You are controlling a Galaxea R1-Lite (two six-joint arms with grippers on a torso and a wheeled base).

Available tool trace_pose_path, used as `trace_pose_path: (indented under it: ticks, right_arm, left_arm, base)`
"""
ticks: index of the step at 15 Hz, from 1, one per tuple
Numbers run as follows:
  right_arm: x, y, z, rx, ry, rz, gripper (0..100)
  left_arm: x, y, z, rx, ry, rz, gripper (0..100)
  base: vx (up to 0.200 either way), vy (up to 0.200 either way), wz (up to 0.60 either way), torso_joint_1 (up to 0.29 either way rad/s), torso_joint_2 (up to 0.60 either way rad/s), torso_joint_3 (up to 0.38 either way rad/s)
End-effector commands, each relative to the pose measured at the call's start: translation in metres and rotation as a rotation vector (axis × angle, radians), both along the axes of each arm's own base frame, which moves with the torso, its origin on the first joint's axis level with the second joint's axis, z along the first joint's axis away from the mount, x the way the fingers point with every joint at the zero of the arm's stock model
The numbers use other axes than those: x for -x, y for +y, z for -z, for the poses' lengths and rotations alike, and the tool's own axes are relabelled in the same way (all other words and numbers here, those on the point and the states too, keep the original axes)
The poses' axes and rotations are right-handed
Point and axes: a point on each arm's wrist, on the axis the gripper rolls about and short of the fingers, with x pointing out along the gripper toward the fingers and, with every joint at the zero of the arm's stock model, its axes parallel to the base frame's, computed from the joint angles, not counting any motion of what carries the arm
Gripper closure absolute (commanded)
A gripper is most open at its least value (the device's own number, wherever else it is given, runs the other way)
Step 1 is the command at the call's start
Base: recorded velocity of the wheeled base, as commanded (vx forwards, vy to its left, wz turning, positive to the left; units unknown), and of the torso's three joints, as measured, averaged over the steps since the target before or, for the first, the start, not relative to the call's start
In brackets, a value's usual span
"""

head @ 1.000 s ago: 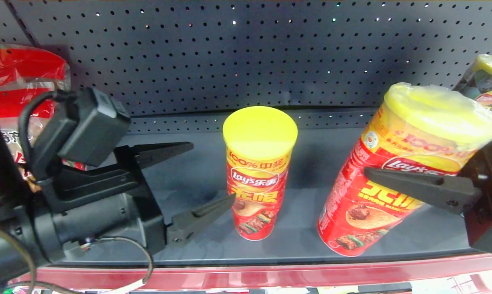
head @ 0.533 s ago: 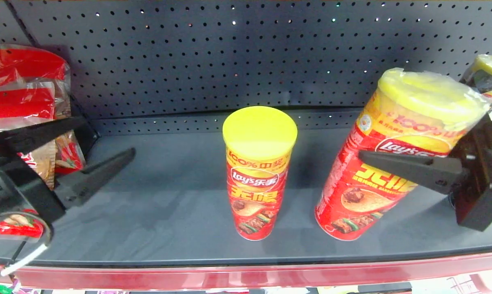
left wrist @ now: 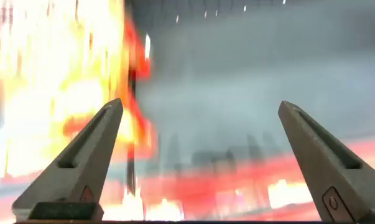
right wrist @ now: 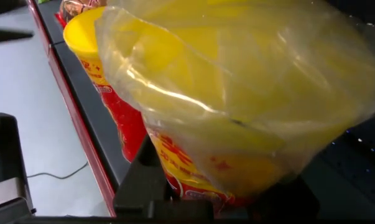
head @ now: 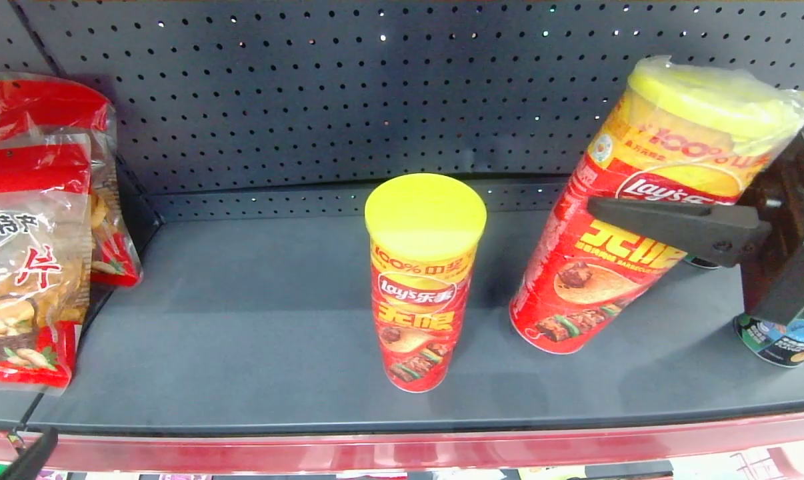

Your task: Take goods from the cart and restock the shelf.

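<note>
A red chip can [head: 419,287] with a yellow lid stands upright mid-shelf on the dark grey shelf [head: 255,320]. To its right a larger plastic-wrapped chip can [head: 615,267] leans, top tilted right, with my right gripper [head: 632,200] shut on its upper half. I cannot tell if its base touches the shelf. The right wrist view shows the held can [right wrist: 237,93] up close between the right gripper [right wrist: 221,186] fingers, and the standing can [right wrist: 106,74] beyond. My left gripper [left wrist: 199,104] is open and holds nothing, low by the shelf's front left corner [head: 32,457].
Red snack bags [head: 29,233] stand at the shelf's left end. A dark can [head: 775,333] sits at the far right behind my right arm. A pegboard wall [head: 349,100] closes the back and a red lip [head: 402,450] runs along the front.
My left gripper pulled back left and down off the shelf, uncovering the snack bags. The right gripper carried the wrapped can up and farther in over the shelf.
</note>
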Motion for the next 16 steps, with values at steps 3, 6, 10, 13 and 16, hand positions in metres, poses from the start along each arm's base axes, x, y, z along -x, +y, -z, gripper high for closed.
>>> trace_pose_path:
  ticks: [3, 6, 10, 13, 16]
  right_arm:
    - [0.000, -0.001, -0.006, -0.013, -0.015, -0.003, 100]
    - [0.003, -0.004, -0.008, -0.033, -0.009, -0.001, 100]
    - [0.004, -0.006, -0.009, -0.041, -0.006, 0.007, 100]
    - [0.003, -0.007, -0.009, -0.043, -0.005, 0.015, 100]
    - [-0.027, -0.002, 0.009, 0.006, 0.066, 0.079, 100]
  left_arm:
    - [0.033, -0.001, 0.059, 0.030, 0.031, -0.092, 0]
    - [0.029, 0.000, 0.065, 0.042, 0.000, -0.103, 0]
    - [0.029, 0.002, 0.069, 0.152, 0.014, -0.196, 0]
    - [0.029, 0.002, 0.069, 0.145, 0.015, -0.191, 0]
    - [0.029, 0.002, 0.069, 0.140, 0.016, -0.190, 0]
  base:
    - [0.000, 0.000, 0.00, 0.000, 0.00, 0.000]
    - [0.000, 0.000, 0.00, 0.000, 0.00, 0.000]
    - [0.000, 0.000, 0.00, 0.000, 0.00, 0.000]
    - [0.000, 0.000, 0.00, 0.000, 0.00, 0.000]
    - [0.000, 0.000, 0.00, 0.000, 0.00, 0.000]
